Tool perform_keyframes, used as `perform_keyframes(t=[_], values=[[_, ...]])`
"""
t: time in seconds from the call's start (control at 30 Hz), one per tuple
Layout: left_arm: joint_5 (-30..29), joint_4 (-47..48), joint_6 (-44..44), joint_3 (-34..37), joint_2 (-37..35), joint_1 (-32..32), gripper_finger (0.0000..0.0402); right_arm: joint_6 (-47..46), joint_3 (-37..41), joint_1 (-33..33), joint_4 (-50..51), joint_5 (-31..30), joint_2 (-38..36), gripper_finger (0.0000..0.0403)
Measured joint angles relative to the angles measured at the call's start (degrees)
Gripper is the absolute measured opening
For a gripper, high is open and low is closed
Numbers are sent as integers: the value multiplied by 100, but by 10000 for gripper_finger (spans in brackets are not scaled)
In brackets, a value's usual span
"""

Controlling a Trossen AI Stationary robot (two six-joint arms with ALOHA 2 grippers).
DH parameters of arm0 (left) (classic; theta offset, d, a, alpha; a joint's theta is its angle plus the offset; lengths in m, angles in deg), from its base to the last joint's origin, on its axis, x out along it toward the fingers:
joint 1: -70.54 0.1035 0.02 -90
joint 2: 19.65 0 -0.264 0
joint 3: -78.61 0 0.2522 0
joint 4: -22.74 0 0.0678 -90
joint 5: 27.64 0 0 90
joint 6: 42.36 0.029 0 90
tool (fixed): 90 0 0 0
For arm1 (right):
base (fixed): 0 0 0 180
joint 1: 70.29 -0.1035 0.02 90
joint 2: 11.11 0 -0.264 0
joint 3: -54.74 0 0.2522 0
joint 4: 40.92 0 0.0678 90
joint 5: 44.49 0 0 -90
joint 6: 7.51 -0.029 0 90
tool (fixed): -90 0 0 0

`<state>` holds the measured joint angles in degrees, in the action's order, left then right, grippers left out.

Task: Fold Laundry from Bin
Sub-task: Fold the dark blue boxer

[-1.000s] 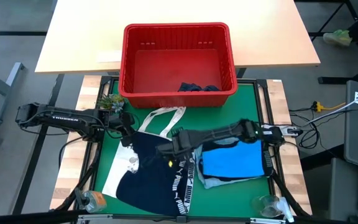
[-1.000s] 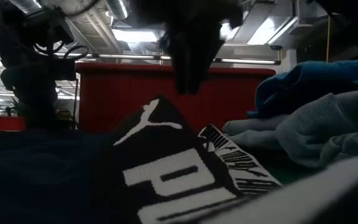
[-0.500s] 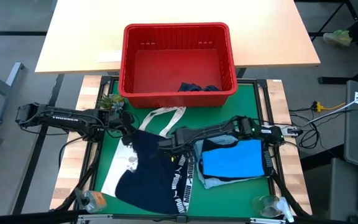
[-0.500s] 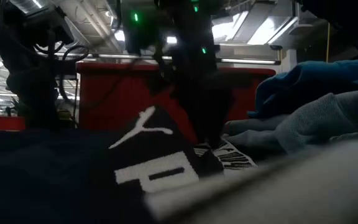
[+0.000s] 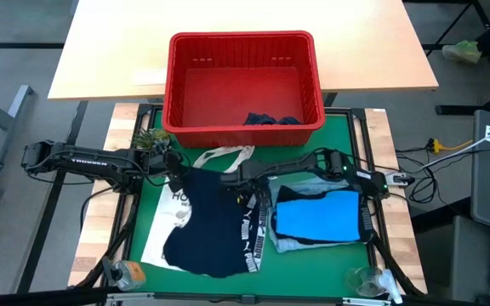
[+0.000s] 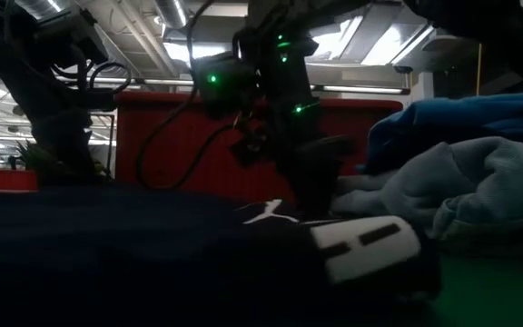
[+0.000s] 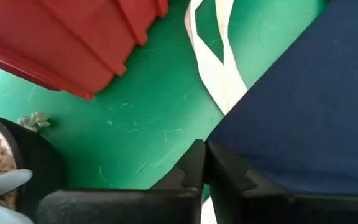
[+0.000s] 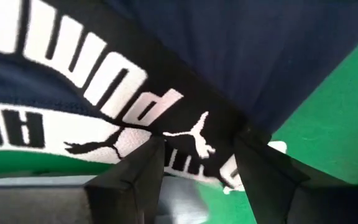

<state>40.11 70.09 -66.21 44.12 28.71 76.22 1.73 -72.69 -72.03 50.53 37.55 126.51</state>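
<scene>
I have two pincers on the dark navy garment (image 5: 211, 234), one at each far corner, so I can pull it flat before I fold it. My left pincer (image 5: 177, 176) is squeezed together on the far left edge of the cloth. My right pincer (image 5: 232, 180) has its fingers apart, with the black band that has white letters (image 8: 135, 106) lying between them, and I cannot tell if it grips. I think holding both corners keeps the cloth from bunching up.

The navy garment lies on top of the white tote bag (image 5: 162, 234), whose handles (image 5: 228, 157) poke out on the far side. To the right sits a neat pile with the bright blue garment (image 5: 317, 219) on top of a light blue one (image 5: 289, 246). I guess they are put there to stay out of my way. The red bin (image 5: 243, 85) stands at the far side, and one dark piece of laundry (image 5: 270, 120) is in it, so the job is not done.

The worktop (image 5: 347, 132) has a green mat, with wood at the sides. A small plant (image 5: 150, 138) is at the far left. A pale table (image 5: 364, 42) stands beyond, on a grey floor
</scene>
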Motion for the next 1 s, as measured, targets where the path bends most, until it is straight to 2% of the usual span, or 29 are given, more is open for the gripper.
perform_keyframes(t=[0.17,0.3,0.47,0.63,0.73,0.83,1.0], values=[[-75,-8,-8,0,0,1,54,-1,-118,160,152,27,27,193],[-52,-18,-156,0,0,-1,98,22,-388,95,209,-199,29,193],[472,-21,-167,-1,-15,-1,133,40,-919,-53,558,-242,2,193],[1017,-11,-189,-13,-17,-1,135,40,-1501,-236,1199,-268,-22,193],[1307,53,-278,-153,-15,-1,127,40,-1834,-414,1213,-203,-28,193],[1624,47,-188,-385,-15,-1,118,42,-2140,-671,1134,8,-35,193],[2272,20,-110,-742,-20,-22,108,44,-2094,-1148,764,617,-138,193]])
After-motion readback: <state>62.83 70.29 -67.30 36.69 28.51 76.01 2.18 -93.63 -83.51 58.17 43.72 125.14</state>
